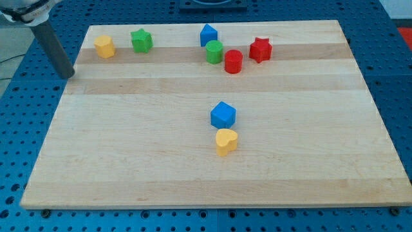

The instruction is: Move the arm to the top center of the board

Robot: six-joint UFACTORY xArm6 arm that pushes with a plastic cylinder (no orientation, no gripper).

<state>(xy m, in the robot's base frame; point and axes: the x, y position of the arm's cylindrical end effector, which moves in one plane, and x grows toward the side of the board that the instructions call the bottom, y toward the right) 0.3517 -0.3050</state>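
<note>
My tip (pixel 67 77) is resting at the wooden tabletop's (pixel 193 167) left edge, near the yellow hexagonal block (pixel 105 46), well apart from the blue triangular block (pixel 208 35) at top center; it carries no end effector.

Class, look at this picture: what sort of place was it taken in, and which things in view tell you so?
Probably a robotics lab bench. A wooden board lies on a blue perforated table, small coloured blocks such as the blue cube and yellow heart sit on it, and my tip rests at the board's left edge.
</note>
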